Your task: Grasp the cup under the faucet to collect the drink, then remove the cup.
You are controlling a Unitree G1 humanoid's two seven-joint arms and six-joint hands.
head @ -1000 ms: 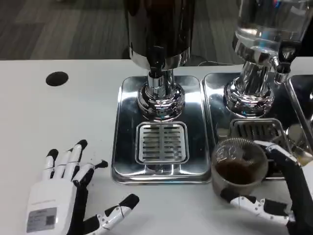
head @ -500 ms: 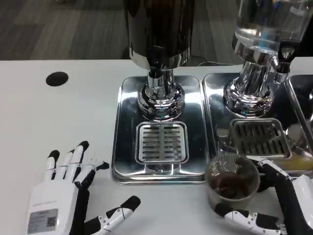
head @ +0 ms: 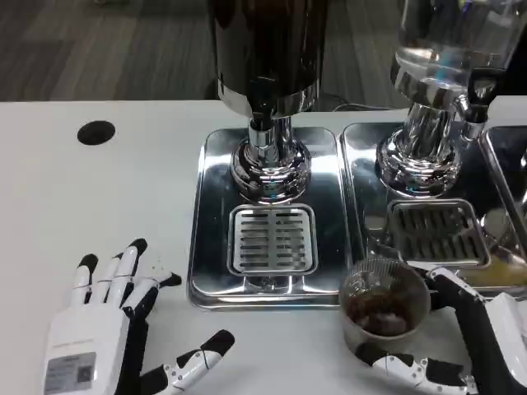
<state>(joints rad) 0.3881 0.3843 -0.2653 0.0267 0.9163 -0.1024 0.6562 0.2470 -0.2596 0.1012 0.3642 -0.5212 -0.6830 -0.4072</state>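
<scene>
A clear cup (head: 384, 306) holding dark brown drink stands at the front edge of the steel trays, right of centre. My right hand (head: 461, 346) grips it, with fingers around its right side and the thumb across its front near the bottom. The dark dispenser's faucet (head: 262, 123) sits above the middle drip tray (head: 272, 240), which has nothing on its grate. My left hand (head: 107, 329) hovers above the white table at the lower left, fingers spread and holding nothing.
A second dispenser with a clear tank (head: 432, 107) stands on the right tray (head: 436, 230), its tap (head: 476, 107) at the far right. A black round hole (head: 96, 132) marks the table at the upper left.
My right hand has lowered the cup a little and moved it slightly toward me and left, at the trays' front edge. The left hand has stayed put.
</scene>
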